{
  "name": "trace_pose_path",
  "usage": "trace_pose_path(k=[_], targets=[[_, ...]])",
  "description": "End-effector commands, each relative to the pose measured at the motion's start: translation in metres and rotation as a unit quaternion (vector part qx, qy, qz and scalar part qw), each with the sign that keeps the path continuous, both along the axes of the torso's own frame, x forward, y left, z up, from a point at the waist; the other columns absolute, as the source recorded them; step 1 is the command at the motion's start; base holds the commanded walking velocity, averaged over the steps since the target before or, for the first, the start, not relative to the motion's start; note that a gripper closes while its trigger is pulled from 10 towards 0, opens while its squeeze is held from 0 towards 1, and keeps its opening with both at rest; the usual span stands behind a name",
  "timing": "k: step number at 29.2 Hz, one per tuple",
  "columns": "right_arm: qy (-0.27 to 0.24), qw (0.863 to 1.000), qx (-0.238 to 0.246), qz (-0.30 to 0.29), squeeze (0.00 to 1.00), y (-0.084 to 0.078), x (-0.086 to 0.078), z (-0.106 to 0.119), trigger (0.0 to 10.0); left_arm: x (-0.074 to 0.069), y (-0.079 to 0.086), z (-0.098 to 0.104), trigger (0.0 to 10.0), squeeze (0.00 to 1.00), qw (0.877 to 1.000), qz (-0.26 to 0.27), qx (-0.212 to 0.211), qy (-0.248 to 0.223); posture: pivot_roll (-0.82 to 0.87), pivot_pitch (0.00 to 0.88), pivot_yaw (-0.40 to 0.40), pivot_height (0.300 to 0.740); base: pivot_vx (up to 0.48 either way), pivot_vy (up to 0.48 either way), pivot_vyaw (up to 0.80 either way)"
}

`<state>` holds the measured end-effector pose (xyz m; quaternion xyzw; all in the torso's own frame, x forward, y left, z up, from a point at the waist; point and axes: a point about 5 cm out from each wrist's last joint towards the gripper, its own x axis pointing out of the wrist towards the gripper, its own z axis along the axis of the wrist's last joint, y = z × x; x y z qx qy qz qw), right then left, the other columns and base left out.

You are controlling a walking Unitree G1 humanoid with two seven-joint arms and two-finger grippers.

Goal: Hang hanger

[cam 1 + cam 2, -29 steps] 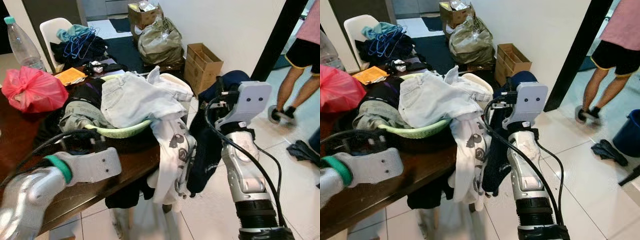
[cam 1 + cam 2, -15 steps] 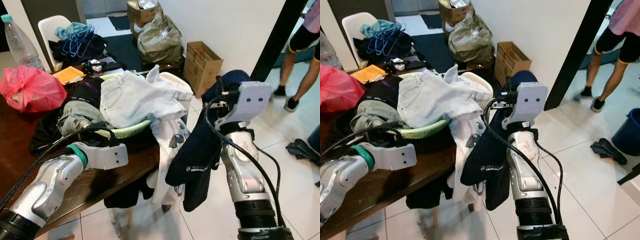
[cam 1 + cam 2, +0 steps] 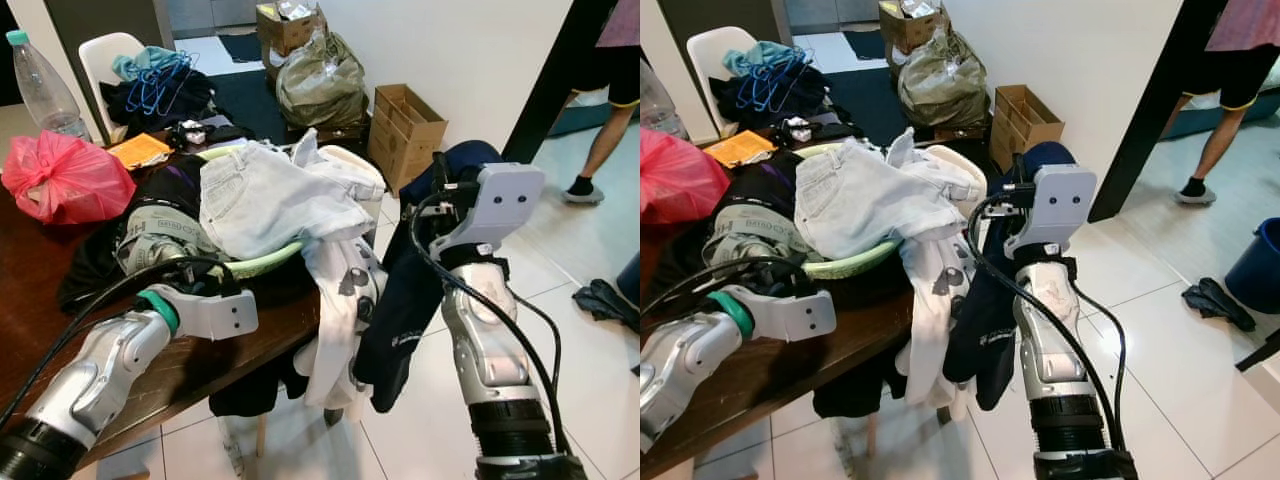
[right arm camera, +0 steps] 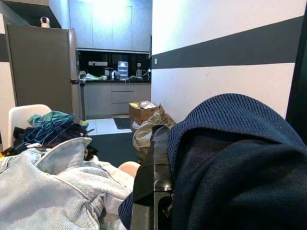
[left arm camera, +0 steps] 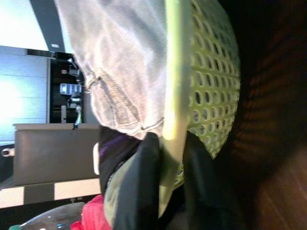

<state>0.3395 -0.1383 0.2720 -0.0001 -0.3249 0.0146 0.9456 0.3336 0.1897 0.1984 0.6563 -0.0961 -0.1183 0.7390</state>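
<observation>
Blue wire hangers [image 3: 160,85] lie on dark clothes piled on a white chair [image 3: 105,55] behind the table. My left gripper [image 5: 168,201] reaches across the table top to the green basket [image 3: 262,260]; its black fingers [image 5: 136,191] sit on either side of the perforated rim, shut on it. My right gripper [image 3: 440,190] is raised beside the table's right end. A dark navy garment [image 3: 405,310] is draped over it and hangs down toward the floor. In the right wrist view the navy knit [image 4: 230,163] covers most of that gripper.
The basket holds pale jeans [image 3: 270,195] and other clothes; a white printed garment [image 3: 335,310] hangs off the table edge. A red bag [image 3: 65,175] and a bottle [image 3: 40,90] stand at the left. Cardboard boxes [image 3: 405,125] line the wall. A person's legs [image 3: 610,110] are at the doorway.
My left arm has reached forward from the near edge to the basket rim. The navy garment swung out to the left and now hangs straighter. The person has stepped further away.
</observation>
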Motion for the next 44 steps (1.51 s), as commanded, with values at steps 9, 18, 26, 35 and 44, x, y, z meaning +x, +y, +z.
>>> trace_pose_path(k=[9,18,26,35,44], targets=[[-0.017,1.000,0.009,0.000,0.00,-0.002,-0.006,0.003,10.0,-0.029,0.034,-0.007,10.0,0.00,0.981,0.082,0.084,0.152,-0.03,0.146,0.066,0.740,0.000,0.000,0.00],[-0.015,1.000,0.014,0.006,0.00,0.002,-0.007,0.001,10.0,-0.064,0.058,-0.006,10.0,0.00,0.971,0.174,0.024,0.164,0.00,0.163,0.066,0.740,0.000,0.000,0.00],[-0.003,1.000,0.010,0.024,0.00,0.007,-0.003,-0.003,10.0,-0.113,0.061,0.009,10.0,0.00,0.957,0.195,0.037,0.212,0.03,0.180,0.045,0.740,0.000,0.000,0.00],[0.005,0.999,0.009,0.052,0.00,0.018,0.001,-0.004,10.0,-0.150,0.087,0.016,10.0,0.00,0.928,0.266,0.107,0.238,0.10,0.200,0.010,0.740,0.000,0.000,0.00],[0.011,0.997,0.005,0.077,0.00,0.026,0.006,-0.004,10.0,-0.177,0.108,0.005,10.0,0.00,0.894,0.366,0.089,0.243,0.11,0.211,-0.017,0.740,0.000,0.000,0.00]])
